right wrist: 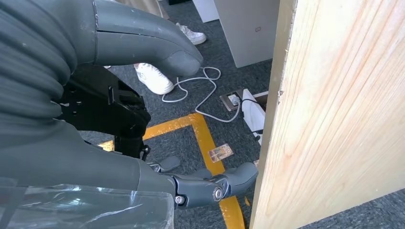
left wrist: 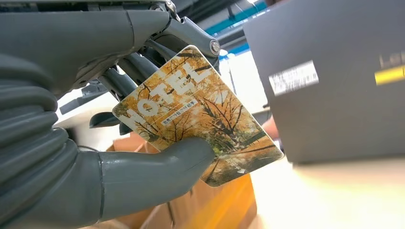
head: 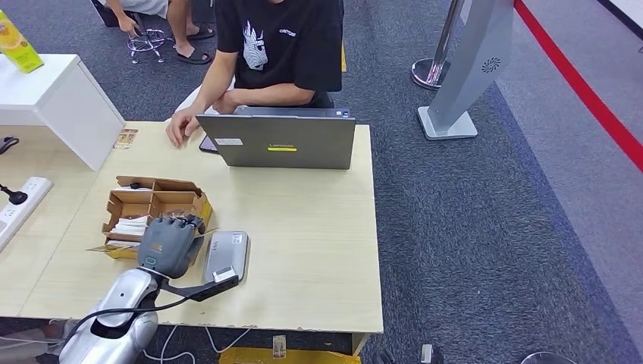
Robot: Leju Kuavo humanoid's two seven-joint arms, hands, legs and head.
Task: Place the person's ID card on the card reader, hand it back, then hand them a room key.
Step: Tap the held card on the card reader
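Note:
My left hand hovers over an open cardboard box at the table's front left. Between its thumb and fingers it pinches a room key card printed with yellow autumn trees and the word HOTEL. A silver card reader lies on the table just right of that hand. A person in a black T-shirt sits behind a grey laptop, one hand resting on the table. My right hand hangs beside the table's edge, fingers apart and holding nothing.
A small card lies on the table near the person's hand. A white cabinet and a power strip stand at the left. A grey sign stand and a stanchion are on the carpet at the right. Cables trail under the table.

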